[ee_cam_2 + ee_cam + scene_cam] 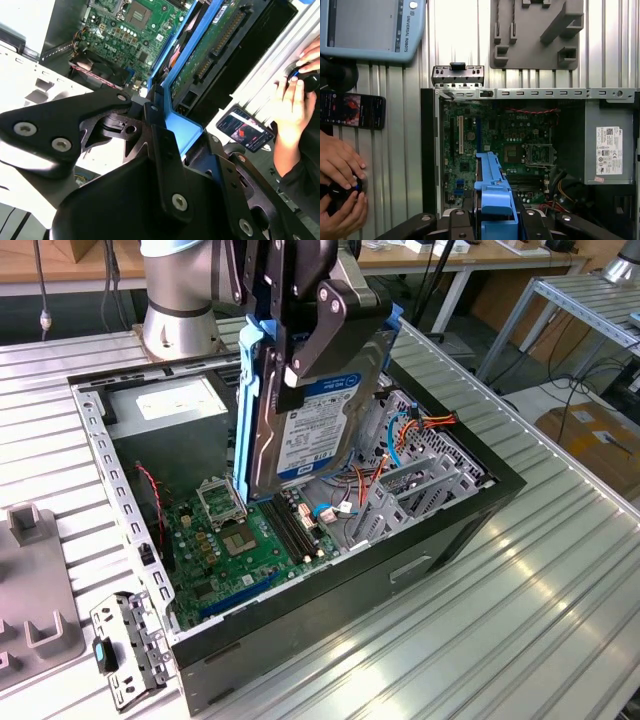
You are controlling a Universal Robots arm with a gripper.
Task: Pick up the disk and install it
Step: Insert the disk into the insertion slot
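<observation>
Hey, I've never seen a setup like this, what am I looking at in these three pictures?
It's a robot arm working on an open computer case that lies on a ribbed metal table. The exterior view is from a camera off the arm; both wrist views come from cameras riding on it. Its gripper is clamped on the disk, a hard drive with blue side rails, held on edge above the green motherboard. A person's hands and a phone are beside the case.

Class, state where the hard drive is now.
In the exterior view, the hard drive hangs upright in the hand, above the motherboard of the open computer case.
</observation>
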